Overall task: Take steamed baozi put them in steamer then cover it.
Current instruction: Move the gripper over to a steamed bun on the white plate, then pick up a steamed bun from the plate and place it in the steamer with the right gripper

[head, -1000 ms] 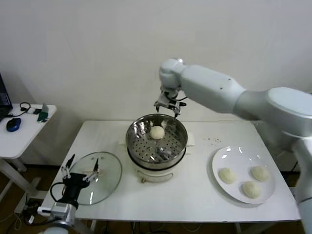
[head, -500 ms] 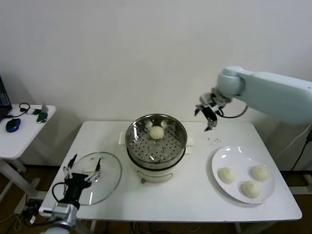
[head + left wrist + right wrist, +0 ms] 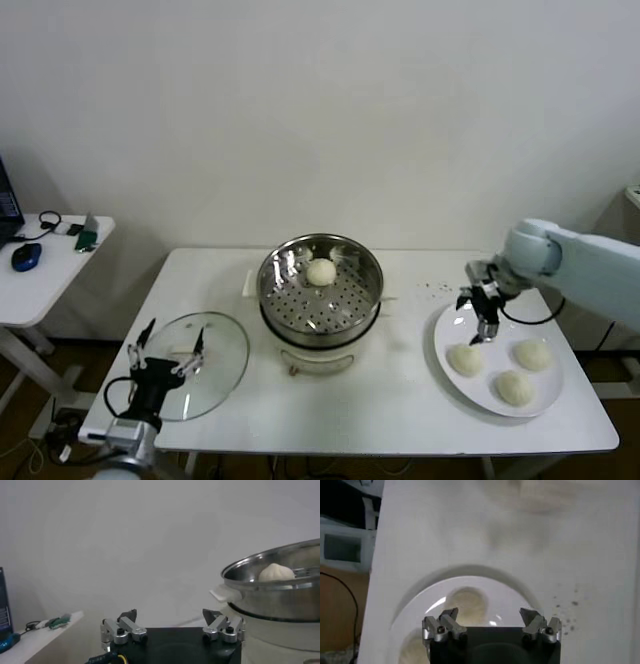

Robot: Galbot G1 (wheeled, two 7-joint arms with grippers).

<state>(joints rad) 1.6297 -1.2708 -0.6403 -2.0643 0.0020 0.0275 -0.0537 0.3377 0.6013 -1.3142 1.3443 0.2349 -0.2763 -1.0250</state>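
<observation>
1. White rectangular table (image 3: 400, 400): the round stainless-steel steamer (image 3: 321, 290) stands mid-table towards the far edge, one cream-white bun (image 3: 321, 271) inside.
2. Round clear glass lid (image 3: 215, 362) lies near the front-left corner; the left gripper (image 3: 165, 345) waits over it, jaws apart.
3. Flat white plate (image 3: 457, 325) near the right edge carries three more buns.
4. Right gripper (image 3: 482, 305), spread and empty, hovers just above the nearest bun (image 3: 465, 359); fetching the second seems underway, so next lower and close.
</observation>
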